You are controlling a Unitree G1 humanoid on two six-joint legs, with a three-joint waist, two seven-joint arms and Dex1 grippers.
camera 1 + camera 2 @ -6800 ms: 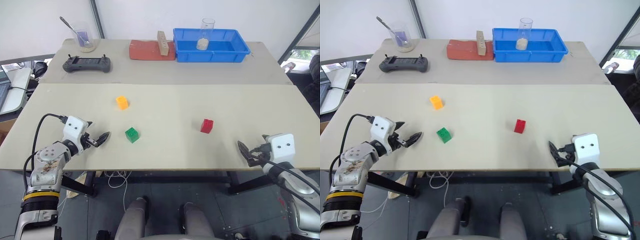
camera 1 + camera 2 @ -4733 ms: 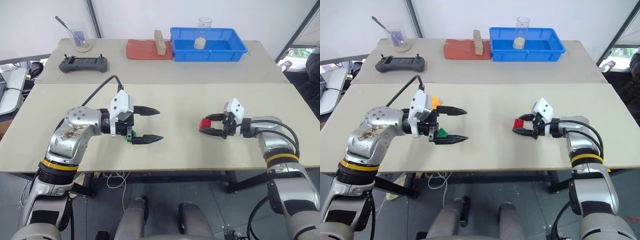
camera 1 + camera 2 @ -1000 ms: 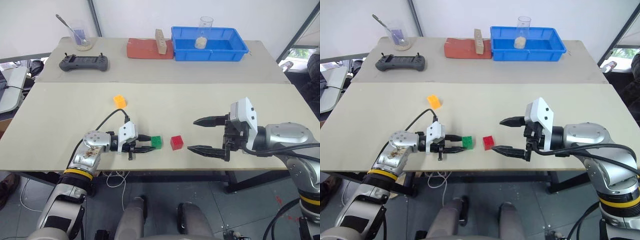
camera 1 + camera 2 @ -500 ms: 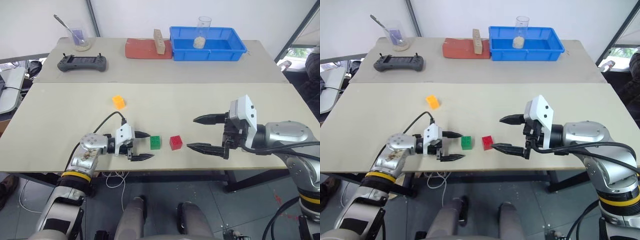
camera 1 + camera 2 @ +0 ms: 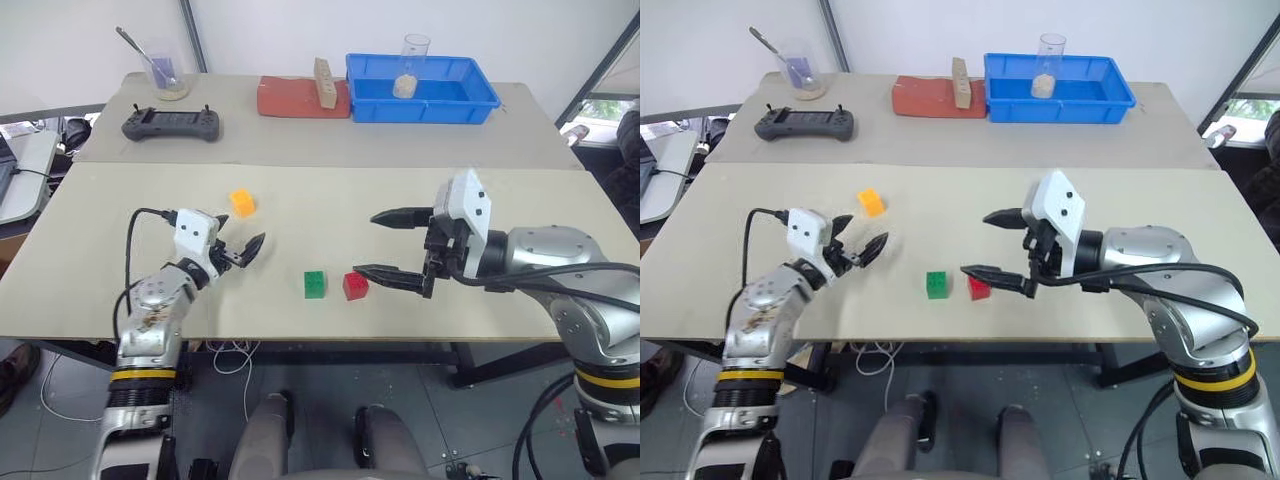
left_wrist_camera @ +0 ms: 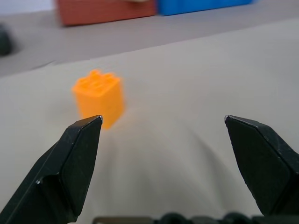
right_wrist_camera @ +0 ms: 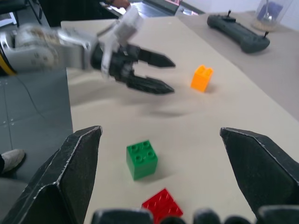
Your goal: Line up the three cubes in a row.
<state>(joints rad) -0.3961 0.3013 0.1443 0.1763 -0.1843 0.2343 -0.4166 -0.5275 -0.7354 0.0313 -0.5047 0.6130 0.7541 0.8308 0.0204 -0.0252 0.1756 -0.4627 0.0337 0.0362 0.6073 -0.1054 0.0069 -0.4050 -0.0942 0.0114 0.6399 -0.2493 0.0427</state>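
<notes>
The green cube (image 5: 315, 284) and the red cube (image 5: 355, 286) sit side by side near the front edge, a small gap between them. The orange-yellow cube (image 5: 241, 203) lies apart, farther back and to the left. My left gripper (image 5: 240, 250) is open and holds nothing; it sits left of the green cube and points toward the orange-yellow cube (image 6: 99, 95), which lies just beyond one finger. My right gripper (image 5: 368, 243) hangs open and holds nothing, just right of and above the red cube (image 7: 161, 205).
On the back table stand a blue bin (image 5: 470, 95) holding a beaker, a red-brown slab (image 5: 290, 100) with a tan wooden block (image 5: 323, 82), a black controller (image 5: 172, 123) and a glass with a spoon (image 5: 165, 75).
My left gripper let go of the green cube, opened, pulled back to the left and turned toward the orange-yellow cube. My right gripper edged left toward the red cube.
</notes>
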